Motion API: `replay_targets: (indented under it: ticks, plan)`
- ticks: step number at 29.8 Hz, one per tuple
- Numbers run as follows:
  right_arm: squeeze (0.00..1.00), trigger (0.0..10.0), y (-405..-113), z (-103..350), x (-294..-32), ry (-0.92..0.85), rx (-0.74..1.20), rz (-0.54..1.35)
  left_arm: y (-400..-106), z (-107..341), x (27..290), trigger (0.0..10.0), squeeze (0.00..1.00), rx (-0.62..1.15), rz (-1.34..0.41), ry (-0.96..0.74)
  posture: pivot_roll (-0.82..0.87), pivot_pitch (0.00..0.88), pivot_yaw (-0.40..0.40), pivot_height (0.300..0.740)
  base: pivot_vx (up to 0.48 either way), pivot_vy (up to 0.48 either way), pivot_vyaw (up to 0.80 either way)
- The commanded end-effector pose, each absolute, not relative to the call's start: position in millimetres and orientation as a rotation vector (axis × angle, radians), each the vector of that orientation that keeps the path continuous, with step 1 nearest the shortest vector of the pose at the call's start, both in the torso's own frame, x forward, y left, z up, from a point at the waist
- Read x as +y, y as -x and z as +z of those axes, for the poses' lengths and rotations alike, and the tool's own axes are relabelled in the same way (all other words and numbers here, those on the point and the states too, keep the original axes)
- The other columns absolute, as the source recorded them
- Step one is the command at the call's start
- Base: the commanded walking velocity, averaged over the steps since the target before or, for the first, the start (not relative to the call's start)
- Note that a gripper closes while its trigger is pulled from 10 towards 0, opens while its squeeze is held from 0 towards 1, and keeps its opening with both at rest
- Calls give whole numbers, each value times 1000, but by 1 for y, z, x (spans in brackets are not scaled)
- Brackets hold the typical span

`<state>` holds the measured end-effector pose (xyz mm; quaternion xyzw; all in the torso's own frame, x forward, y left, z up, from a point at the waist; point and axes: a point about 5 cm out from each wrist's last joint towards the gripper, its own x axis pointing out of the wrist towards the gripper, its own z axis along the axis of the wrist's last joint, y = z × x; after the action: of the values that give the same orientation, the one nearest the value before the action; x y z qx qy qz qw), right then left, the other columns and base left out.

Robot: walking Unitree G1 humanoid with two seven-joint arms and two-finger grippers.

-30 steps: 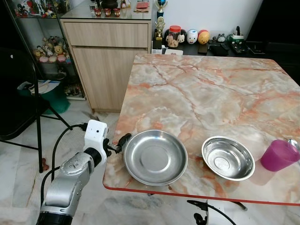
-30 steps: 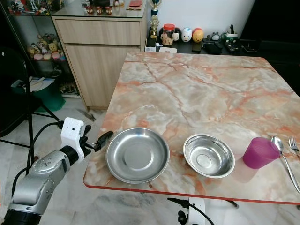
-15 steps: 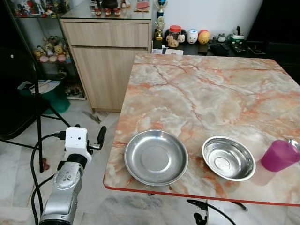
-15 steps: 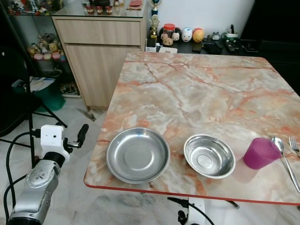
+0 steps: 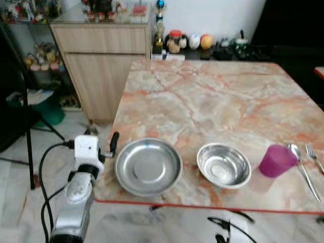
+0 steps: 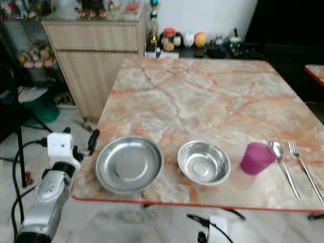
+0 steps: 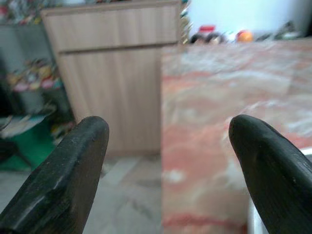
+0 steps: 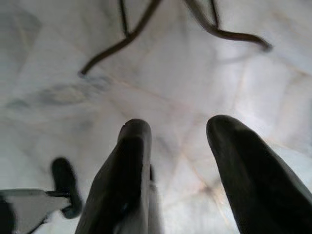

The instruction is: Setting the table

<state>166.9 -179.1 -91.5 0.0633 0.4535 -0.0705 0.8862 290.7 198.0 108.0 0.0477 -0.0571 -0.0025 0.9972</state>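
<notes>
1. Steel plate [image 5: 148,167] and steel bowl [image 5: 224,164], both empty, sit at the marble table's [image 5: 212,101] near edge; purple cup's [image 6: 256,158] inside is hidden
2. Left gripper [image 7: 168,161], spread and unladen, hovers just beside the plate
3. Right gripper [image 8: 178,161], parted, hangs over floor tiles [image 8: 58,58]

My right pincer [image 8: 178,146] hangs over the pale marble floor [image 8: 58,87], its two black fingers [image 8: 127,170] parted with a gap between them and nothing held. Dark metal table legs stand on the floor beyond my fingertips.
</notes>
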Motion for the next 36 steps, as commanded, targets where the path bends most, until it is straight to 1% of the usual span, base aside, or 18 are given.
replay_targets:
  ticks: [1, 7, 10, 11, 15, 20, 21, 22, 26, 27, 28, 29, 32, 36]
  plan:
    - [0, 10000, -167, -91, -179, -139, 940, -150, -292, 109, 197, 10000, 0, -112, -12, -85, 62, 0, -28, 740, 0, 0, 0]
    - [0, 10000, -167, -91, -180, -135, 938, -145, -297, 109, 204, 10000, 0, -74, -19, -25, 62, 0, -30, 740, 0, 0, 0]
    - [0, 10000, -168, -91, -180, -134, 937, -145, -298, 107, 206, 10000, 0, -34, -37, 63, 62, 0, -29, 740, 0, 0, 0]
    - [0, 10000, -168, -91, -180, -133, 938, -144, -298, 105, 207, 10000, 0, 5, -54, 110, 62, 0, -29, 740, 0, 0, 0]
    - [0, 10000, -168, -91, -180, -122, 941, -125, -293, 104, 201, 10000, 0, 68, -106, 220, 64, 0, -28, 740, 0, 0, 0]
    - [0, 10000, -168, -91, -180, -121, 939, -125, -288, 109, 199, 10000, 0, 60, -124, 266, 71, 0, -32, 740, 0, 0, 0]
    - [0, 10000, -168, -91, -180, -118, 940, -121, -288, 108, 198, 10000, 447, 79, -144, 279, 72, 0, -32, 740, 0, 0, 0]
    - [0, 10000, -168, -91, -180, -119, 938, -125, -287, 106, 195, 10000, 1000, 114, -166, 298, 72, 0, -32, 740, 0, 0, 0]
    - [0, 10000, -168, -91, -180, -123, 936, -131, -286, 103, 190, 10000, 1000, 161, -203, 272, 65, 0, -29, 740, 0, 0, 0]
    - [0, 10000, -168, -91, -181, -123, 935, -134, -285, 99, 185, 10000, 569, 198, -232, 263, 66, 0, -29, 740, 0, 0, 0]
    - [0, 10000, -168, -91, -181, -123, 935, -134, -284, 97, 183, 10000, 569, 215, -249, 256, 66, 0, -29, 740, 0, 0, 0]
    - [0, 10000, -168, -91, -181, -121, 937, -133, -284, 94, 182, 10000, 0, 228, -252, 264, 66, 0, -28, 740, 0, 0, 0]
    - [0, 10000, -168, -91, -181, -120, 938, -131, -284, 84, 184, 10000, 0, 261, -210, 284, 57, 0, -29, 740, 0, 0, 0]
    - [0, 10000, -168, -91, -181, -119, 938, -131, -288, 84, 179, 10000, 0, 267, -213, 292, 60, 0, -34, 740, 0, 0, 0]
